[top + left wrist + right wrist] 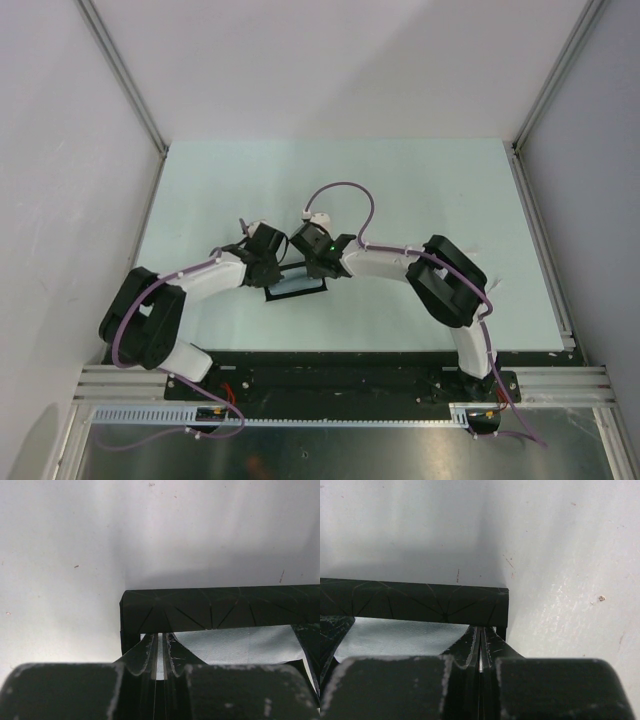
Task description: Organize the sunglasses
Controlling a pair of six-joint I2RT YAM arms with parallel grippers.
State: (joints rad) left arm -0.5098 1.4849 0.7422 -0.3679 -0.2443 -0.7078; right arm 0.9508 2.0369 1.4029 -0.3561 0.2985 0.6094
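The left gripper has its fingers drawn almost together at the bottom centre of the left wrist view. A hairline slit between them shows a pale sliver; whether they pinch anything cannot be told. The right gripper has its fingers pressed together at the bottom centre of its own view. Each pair sits at one end of an open black case, whose long wall crosses mid-frame and carries thin fanning lines. Inside the case lies a pale blue cloth, its edges reaching both pairs of fingers. The case rests on the pale table, at the centre of the top view. The sunglasses show in no view; their place cannot be told.
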